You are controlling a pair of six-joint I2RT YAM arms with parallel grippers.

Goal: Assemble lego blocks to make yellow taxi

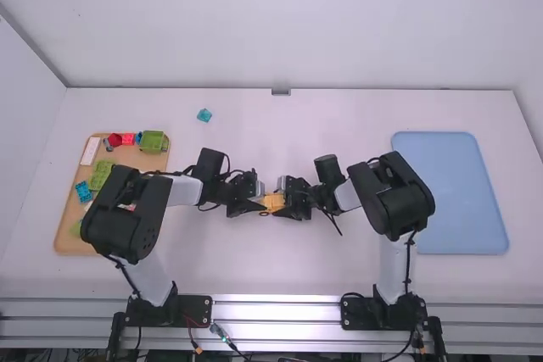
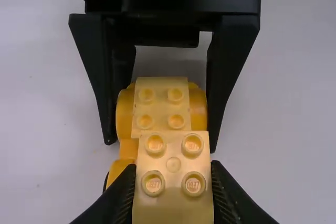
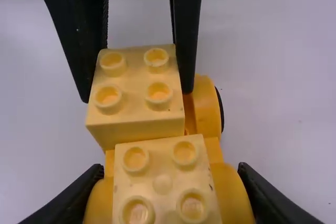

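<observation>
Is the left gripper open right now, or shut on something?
Shut on a yellow block: in its wrist view, the left gripper has a finger against either side of it.

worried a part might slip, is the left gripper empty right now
No, the left gripper has its fingers pressed against both sides of a pale yellow studded block.

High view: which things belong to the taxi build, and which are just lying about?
Taxi build:
pale yellow block, in the left gripper
orange wheeled base, in the right gripper
second pale yellow block, on the base

Seemingly lying about:
teal block
light blue tray
wooden tray, with its red block and green block
</observation>
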